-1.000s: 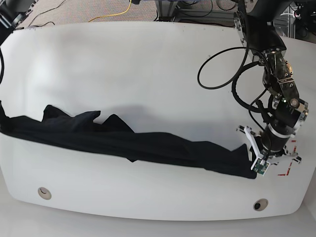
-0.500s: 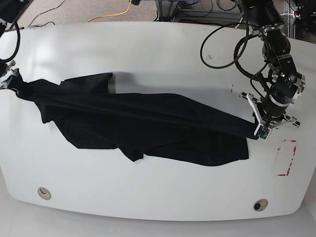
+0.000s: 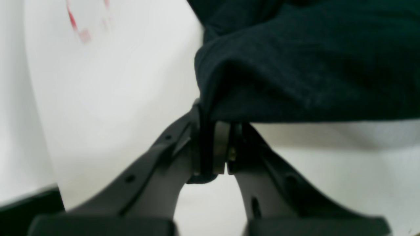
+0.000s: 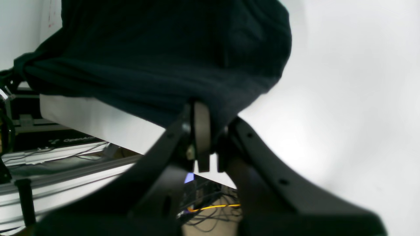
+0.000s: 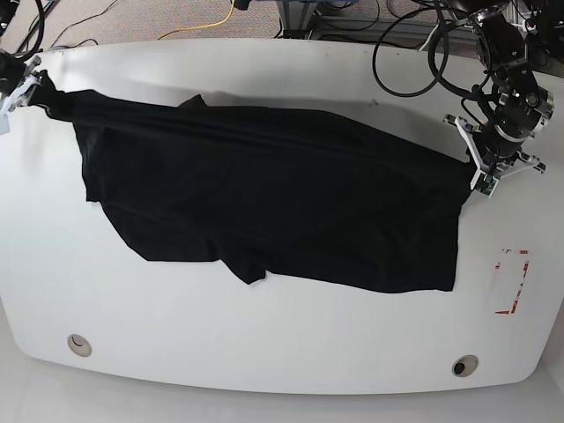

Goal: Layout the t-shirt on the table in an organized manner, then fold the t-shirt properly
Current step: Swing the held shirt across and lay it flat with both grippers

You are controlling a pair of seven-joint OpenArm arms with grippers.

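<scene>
Two wrist views, then base.
Left wrist, pincer: the left pincer (image 3: 213, 147) is clenched on a bunched edge of the t-shirt (image 3: 311, 65); its dark, matte jaws pinch a thin fold of cloth between them.
Left wrist, fabric: soft, finely napped black knit, gathered into a rounded lump above the jaws.
Left wrist, worktop: smooth white worktop (image 3: 115, 98) with blurred red tape marks (image 3: 78, 26) at upper left.
Right wrist, pincer: the right pincer (image 4: 210, 144) is clenched on the t-shirt (image 4: 164, 49), cloth draping over its jaws in heavy folds.
Right wrist, surroundings: glossy white worktop (image 4: 344, 98); grey metal frame rails (image 4: 65, 170) and a yellow cable (image 4: 213, 207) below its edge.
Base, t-shirt: the t-shirt (image 5: 273, 203) is stretched across the worktop (image 5: 264, 352) between the right pincer (image 5: 26, 88) at the far left edge and the left pincer (image 5: 480, 181) near the right edge; its upper edge is taut, its lower hem ragged and uneven with a small pointed flap.
Base, worktop details: curved white edge, round grommet holes (image 5: 79, 344), red tape rectangle (image 5: 511, 282) just right of the cloth.
</scene>
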